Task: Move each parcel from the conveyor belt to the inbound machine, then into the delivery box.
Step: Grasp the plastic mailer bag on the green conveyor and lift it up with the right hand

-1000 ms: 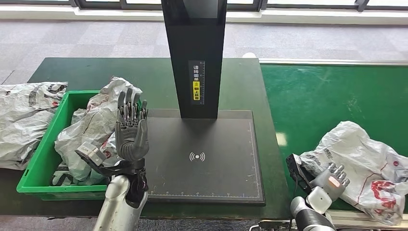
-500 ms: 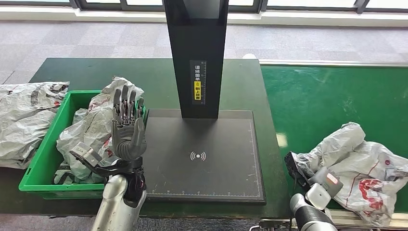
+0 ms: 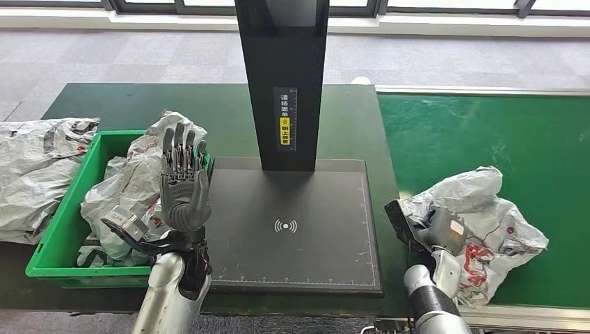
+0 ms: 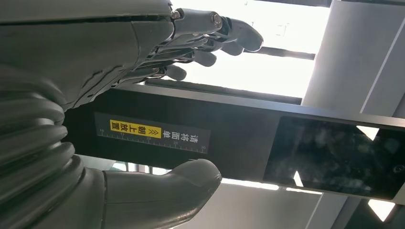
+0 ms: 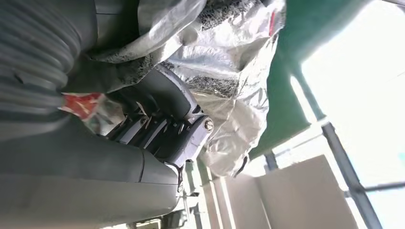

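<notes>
The crumpled grey parcel (image 3: 480, 223) lies at the conveyor belt's (image 3: 487, 132) near edge, gripped by the right robot hand (image 3: 438, 229), probably for carrying to the scanner plate (image 3: 292, 229), while the left robot hand (image 3: 182, 188) waits spread and empty beside the green delivery box (image 3: 66, 216).

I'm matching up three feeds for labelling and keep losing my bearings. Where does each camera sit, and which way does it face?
Head view: high on the body, facing forward and down at the scanner plate, green bin and conveyor belt; both arms enter from below.
Left wrist view: behind the raised left hand, facing the scanner's black column.
Right wrist view: behind the right hand, which grips the grey parcel.
Shared: the column's yellow label shows in the head and left wrist views.
</notes>
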